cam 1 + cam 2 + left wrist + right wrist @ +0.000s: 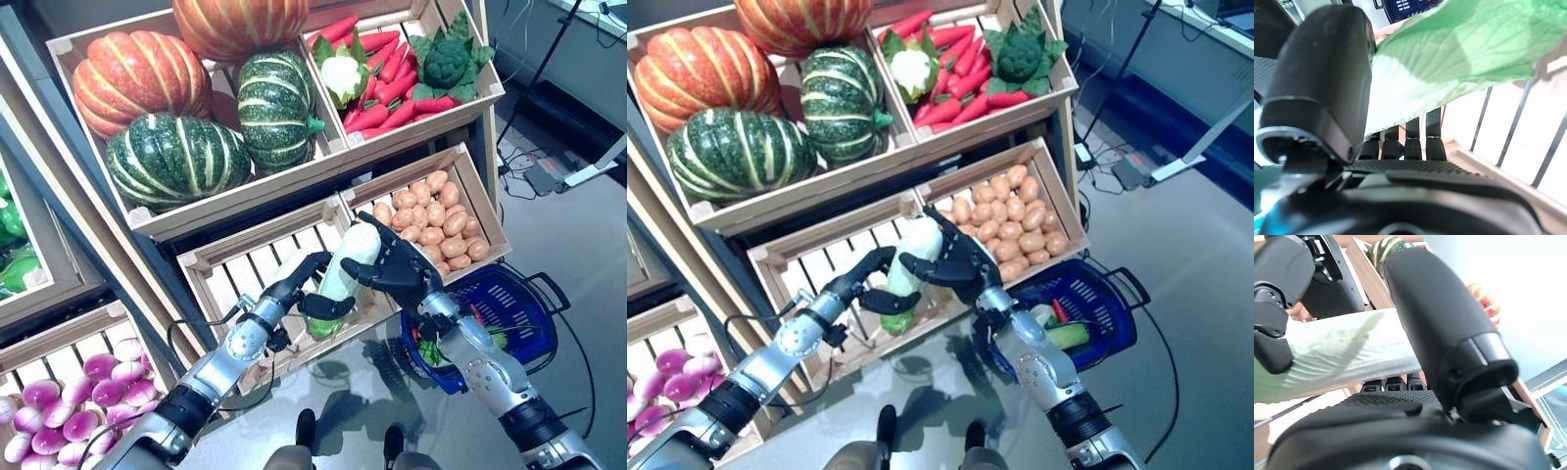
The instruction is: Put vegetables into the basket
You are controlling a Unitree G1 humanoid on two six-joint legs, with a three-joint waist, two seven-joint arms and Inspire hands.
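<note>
A long cabbage (345, 266), white at one end and leafy green at the other, hangs in front of an empty slatted crate (250, 269). My left hand (297, 287) curls round its green lower end, where the left wrist view shows the thumb (1327, 83) and fingers closed on the green leaves (1459, 44). My right hand (404, 266) is open round the white upper end (1342, 357) from the right, thumb (1444, 323) over it. The blue basket (517, 311) stands on the floor at lower right, under my right forearm, with a few green and red vegetables (1058, 328) inside.
Shelf crates rise behind: orange and green pumpkins (176, 157) at upper left, red carrots with a cauliflower and broccoli (392, 73) at upper right, potatoes (436, 220) beside the empty crate. Purple turnips (69, 401) lie at lower left.
</note>
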